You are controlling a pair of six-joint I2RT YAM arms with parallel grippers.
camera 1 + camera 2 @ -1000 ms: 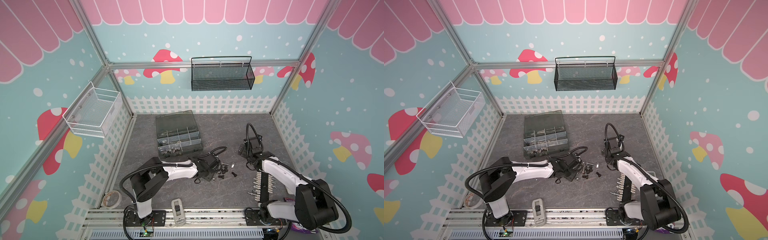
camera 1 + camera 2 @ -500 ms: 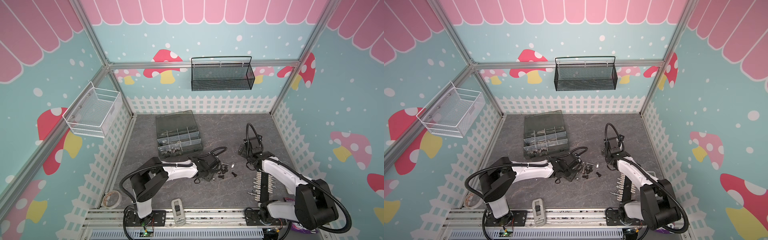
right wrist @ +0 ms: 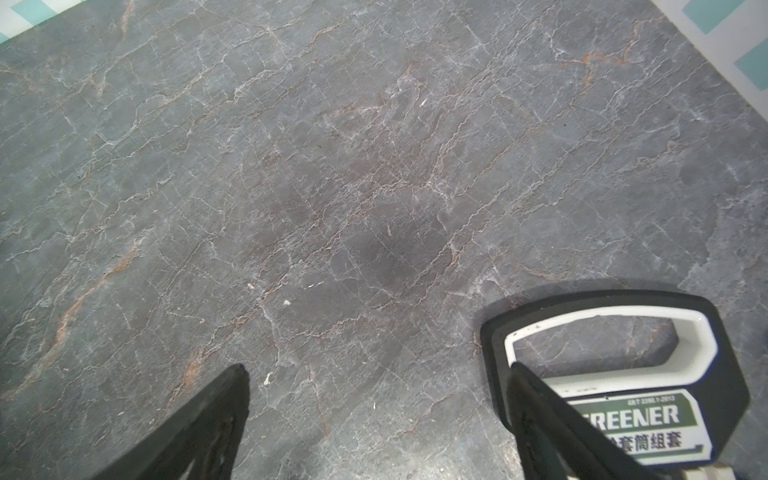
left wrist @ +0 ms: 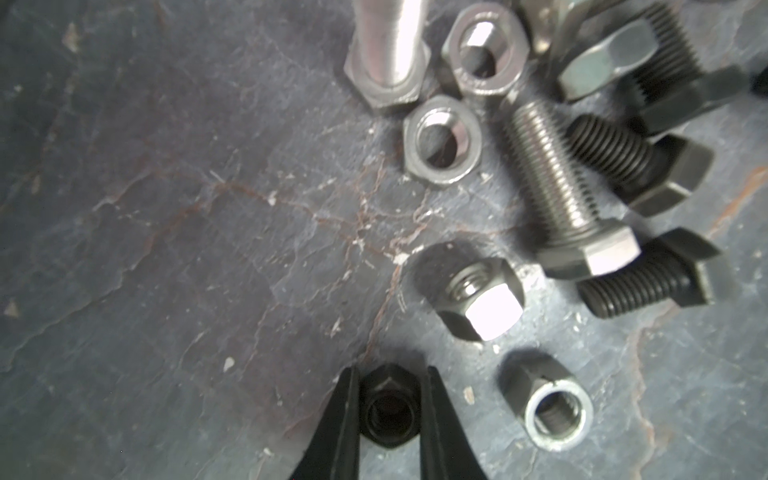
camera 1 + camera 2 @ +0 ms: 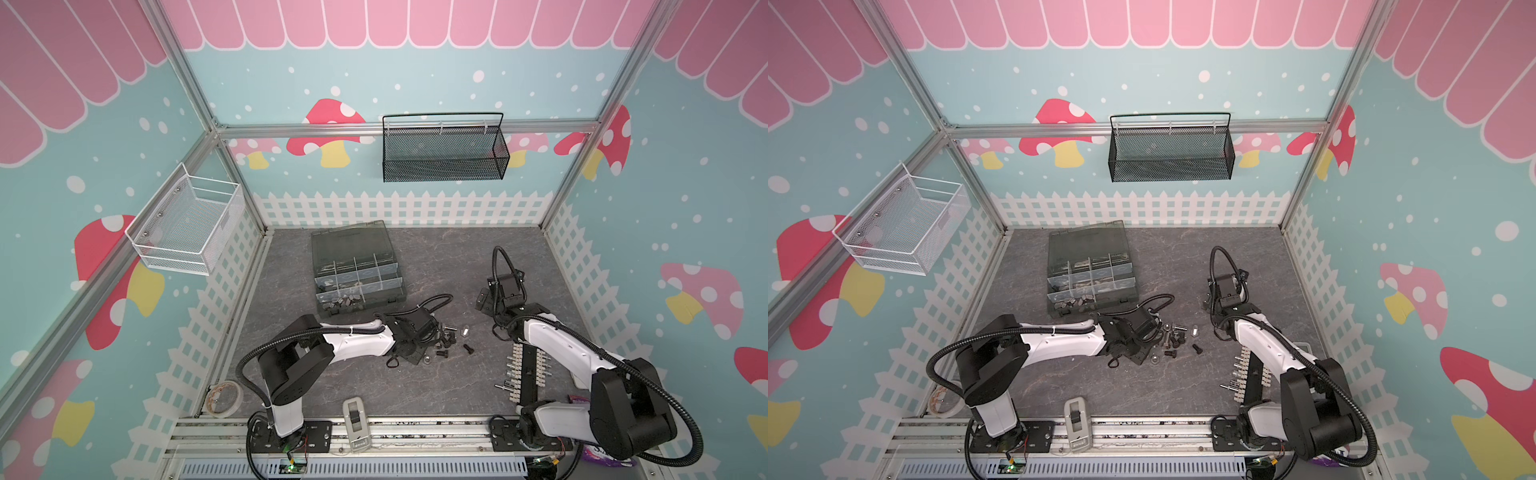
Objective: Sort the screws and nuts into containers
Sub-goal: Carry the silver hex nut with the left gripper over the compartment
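Note:
My left gripper (image 4: 391,372) sits low on the dark floor, shut on a small black nut (image 4: 388,409), with its jaws pressed against two opposite flats. Beside it lie several loose silver nuts (image 4: 442,141) and silver and black screws (image 4: 557,195). In both top views this pile (image 5: 446,336) (image 5: 1173,334) lies just right of the left gripper (image 5: 432,338). The containers, in an open grey organizer box (image 5: 357,270), stand behind it; some hold dark pieces. My right gripper (image 3: 376,370) (image 5: 484,299) hangs open over bare floor.
A black-and-white tool case handle (image 3: 615,374) lies by one right finger. A black rack of silver sockets lies front right and a tape roll (image 5: 222,399) front left. A black mesh basket (image 5: 442,153) and a white wire basket (image 5: 187,224) hang on the walls.
The left jaws have closed in onto the black nut. Both arms otherwise stay where they were.

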